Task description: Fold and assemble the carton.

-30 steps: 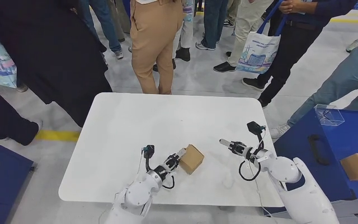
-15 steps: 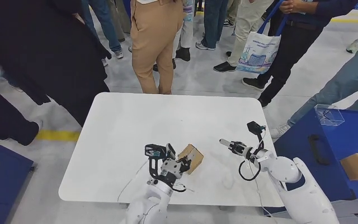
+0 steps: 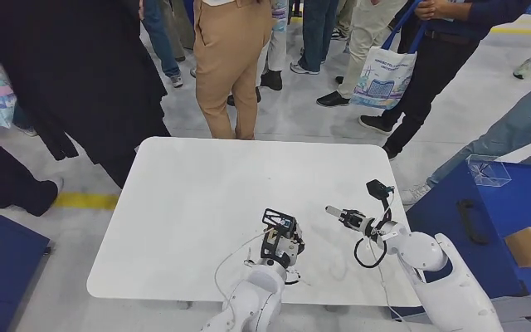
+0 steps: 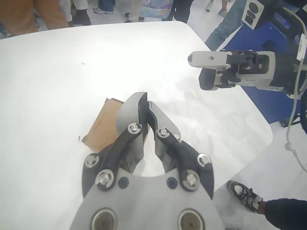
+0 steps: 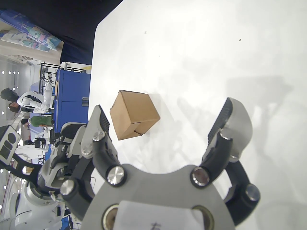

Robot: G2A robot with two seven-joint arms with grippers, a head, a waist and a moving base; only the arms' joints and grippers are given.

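Note:
A small brown carton (image 5: 134,117) with its flaps folded in rests on the white table (image 3: 207,191), near the front edge. My left gripper (image 4: 146,101) is shut with nothing between its fingers, and its tips hang just over the carton (image 4: 103,125). In the top view the left wrist (image 3: 280,234) covers the carton. My right gripper (image 5: 164,107) is open and faces the carton from a short way off to the right. The right gripper (image 3: 332,212) hovers above the table, and the right gripper (image 4: 203,72) also appears beyond the left one.
Several people stand along the table's far side and at its right corner. A blue cabinet (image 3: 473,216) stands close to the right edge, with a clear plastic box (image 3: 488,168) on it. The far half of the table is bare.
The left arm swung right from beside the carton to over it, and its wrist now hides the carton in the top view. The right arm has kept still.

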